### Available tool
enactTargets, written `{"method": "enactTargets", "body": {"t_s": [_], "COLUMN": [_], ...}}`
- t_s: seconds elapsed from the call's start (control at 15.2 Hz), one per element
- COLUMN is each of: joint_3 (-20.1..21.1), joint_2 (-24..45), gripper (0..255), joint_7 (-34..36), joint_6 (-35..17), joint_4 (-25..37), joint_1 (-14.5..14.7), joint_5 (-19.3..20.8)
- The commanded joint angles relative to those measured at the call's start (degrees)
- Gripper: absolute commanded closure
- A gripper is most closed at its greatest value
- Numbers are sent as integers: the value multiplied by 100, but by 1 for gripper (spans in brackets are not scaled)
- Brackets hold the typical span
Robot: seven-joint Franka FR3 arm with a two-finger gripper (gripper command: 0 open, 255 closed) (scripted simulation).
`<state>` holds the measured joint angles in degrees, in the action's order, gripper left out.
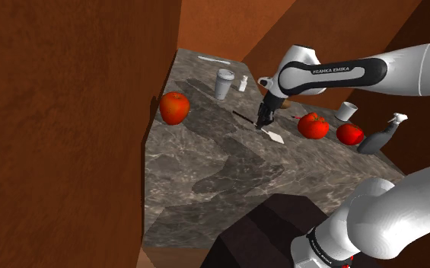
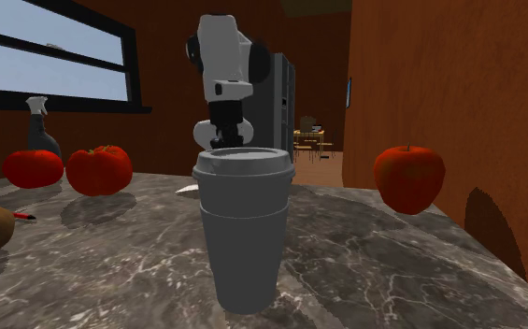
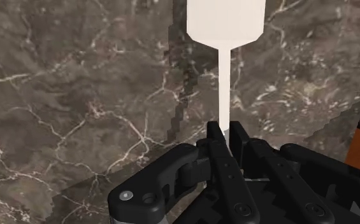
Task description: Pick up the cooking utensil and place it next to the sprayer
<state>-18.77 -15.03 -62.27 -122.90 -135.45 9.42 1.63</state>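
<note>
Red tomatoes point(image 1: 313, 126) separate the sprayer point(image 1: 380, 137) from the hand point(image 1: 264, 122) gripping a spatula point(image 1: 275, 138).

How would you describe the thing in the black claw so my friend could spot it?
Start at the dark marble counter and find the black gripper over its middle. It clasps a white spatula: thin handle, flat broad blade, unlike the round red fruit and cups nearby.

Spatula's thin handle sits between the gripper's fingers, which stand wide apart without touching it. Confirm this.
Wrong on the fingers. The wrist view shows the gripper shut on the white spatula: its thin handle sits between the fingers, which clasp it.
</note>
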Motion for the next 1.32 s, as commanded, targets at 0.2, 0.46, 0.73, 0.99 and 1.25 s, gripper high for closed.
{"method": "enactTargets", "body": {"t_s": [0.2, 0.46, 0.73, 0.99, 1.25], "joint_3": [48, 76, 103, 126, 147], "joint_2": [-178, -270, -340, -387, -414], "gripper": [255, 255, 255, 255, 255], "joint_7": [65, 97, 122, 143, 159], "joint_6": [419, 738, 1053, 1366, 1675], "joint_4": [245, 476, 724, 990, 1274], "joint_1": [-6, -6, -4, 1, 8], "joint_5": [44, 61, 71, 74, 72]}}
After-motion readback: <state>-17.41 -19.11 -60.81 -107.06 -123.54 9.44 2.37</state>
